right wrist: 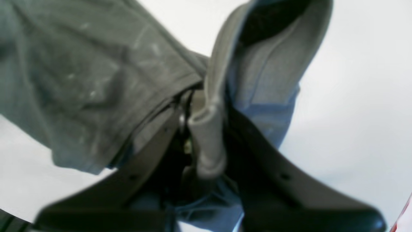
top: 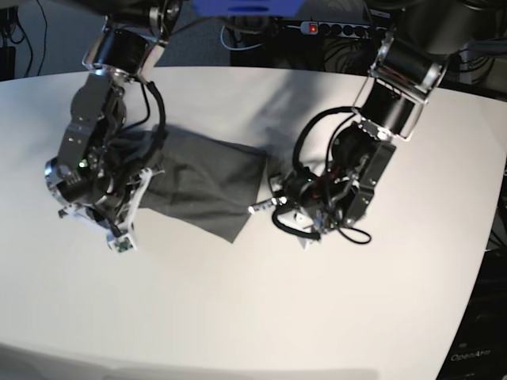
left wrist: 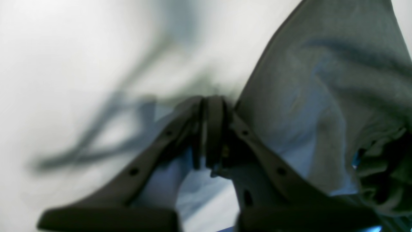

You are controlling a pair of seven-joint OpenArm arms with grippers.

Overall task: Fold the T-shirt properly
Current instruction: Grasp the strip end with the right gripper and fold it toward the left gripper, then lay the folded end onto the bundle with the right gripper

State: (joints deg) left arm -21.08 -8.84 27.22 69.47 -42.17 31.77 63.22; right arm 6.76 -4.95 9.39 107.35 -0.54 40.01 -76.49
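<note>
While the T-shirt [top: 202, 184] lies spread across the white bench [top: 261, 317] between the 2 arms, each end effector sits at 1 end of it. In the base view the dark grey cloth runs from under the right arm, on the scene's left, toward the left arm on the scene's right.

The right end effector [right wrist: 206, 106] is clenched on a rolled edge of the T-shirt: in its wrist view a pale fold of fabric stands pinched between the jaws, with more cloth draping off to the left. The left end effector [left wrist: 209, 106] has its jaws pressed together at the tips, right at the cloth's edge [left wrist: 322, 96]. Whether any fabric is actually caught between them cannot be told from that blurred view, though the shirt lies just beside and partly over the right finger.

The step in hand looks like carrying 1 side of the shirt across for a fold. To do it well, both arms should probably travel together at the same height and pace, so the edge stays taut and straight rather than sagging in the middle. Keeping the lift low ought to stop the thin fabric from swinging or bunching. If the left grip proves empty, its corner would likely trail and skew the crease.
</note>
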